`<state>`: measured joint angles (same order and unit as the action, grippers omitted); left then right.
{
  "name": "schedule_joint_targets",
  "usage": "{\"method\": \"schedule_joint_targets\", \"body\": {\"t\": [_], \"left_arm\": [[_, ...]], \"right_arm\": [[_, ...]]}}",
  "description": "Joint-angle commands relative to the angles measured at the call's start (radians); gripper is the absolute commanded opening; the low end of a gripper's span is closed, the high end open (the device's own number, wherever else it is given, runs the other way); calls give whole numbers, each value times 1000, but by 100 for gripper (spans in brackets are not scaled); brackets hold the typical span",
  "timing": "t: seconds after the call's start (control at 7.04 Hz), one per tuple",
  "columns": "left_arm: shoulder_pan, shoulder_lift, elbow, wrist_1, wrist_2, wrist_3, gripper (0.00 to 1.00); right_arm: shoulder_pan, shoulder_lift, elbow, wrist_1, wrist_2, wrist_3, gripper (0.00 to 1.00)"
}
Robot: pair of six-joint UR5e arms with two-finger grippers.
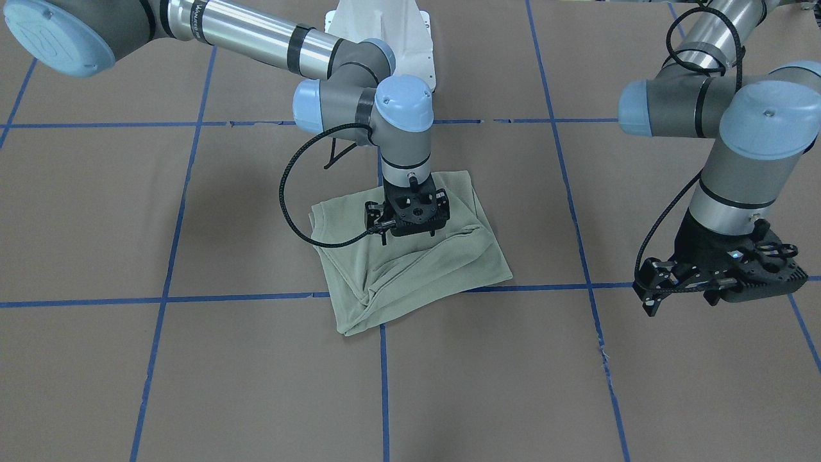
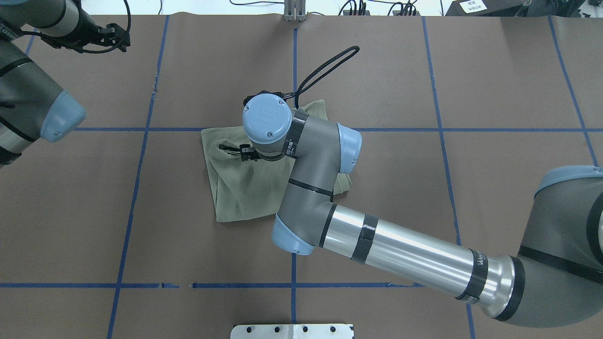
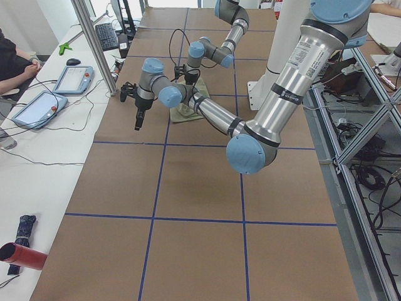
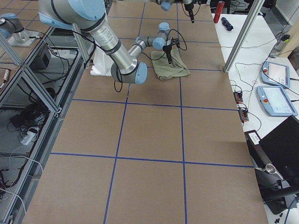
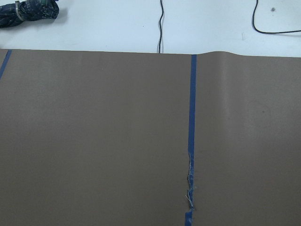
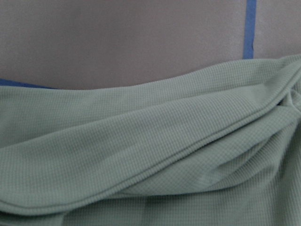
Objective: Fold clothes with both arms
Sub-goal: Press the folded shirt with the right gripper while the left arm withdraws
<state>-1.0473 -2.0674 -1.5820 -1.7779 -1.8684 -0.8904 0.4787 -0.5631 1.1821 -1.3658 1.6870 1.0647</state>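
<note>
going left to right in the front-facing view. right arm (image 1: 256, 42) comes in from the upper left, elbow bent, wrist pointing straight down over the middle of the table (image 1: 160, 385). right gripper (image 1: 410, 224) is down on the sage green shirt (image 1: 423, 273), about at its centre. the wrist camera shows none of its fingers, but it is wide open and has not pinched any cloth. a black cable (image 1: 285, 205) loops out from its wrist to the left.

the shirt is folded into a rough rectangular packet, lying flat on the brown paper. it sits over a crossing of the blue tape lines (image 1: 383, 391), with one corner past the horizontal line on the operators' side. thick diagonal folds run across its top. in the right wrist view the ribbed knit fills most of the frame, with rolled folds, and paper and tape show above it.

left arm (image 1: 750, 147) is at the far right, well apart from the shirt. left gripper (image 1: 712, 289) hangs above bare paper. it is wide open. its wrist camera shows only paper, a frayed tape line and, past the paper edge, a white surface (image 5: 103, 26) with a dark blue patterned bundle (image 5: 28, 10) and thin black wires (image 5: 161, 23).
</note>
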Motion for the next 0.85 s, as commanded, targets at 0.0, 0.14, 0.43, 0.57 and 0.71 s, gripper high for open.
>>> {"method": "schedule_joint_targets", "body": {"t": [0.0, 0.14, 0.43, 0.57, 0.71], "left_arm": [[-2, 6, -1, 0, -3, 1, 100], [-6, 6, -1, 0, -3, 1, 100], [-11, 6, -1, 2, -5, 1, 100], [-13, 7, -1, 3, -14, 1, 100], [-13, 15, -6, 3, -17, 1, 100]], "right_arm": [[1, 80, -154, 86, -24, -22, 100], [3, 98, -209, 123, -33, -34, 100], [38, 185, -327, 189, -50, -46, 100], [46, 210, -407, 294, -91, -46, 100], [46, 222, -442, 347, -113, -46, 100]]}}
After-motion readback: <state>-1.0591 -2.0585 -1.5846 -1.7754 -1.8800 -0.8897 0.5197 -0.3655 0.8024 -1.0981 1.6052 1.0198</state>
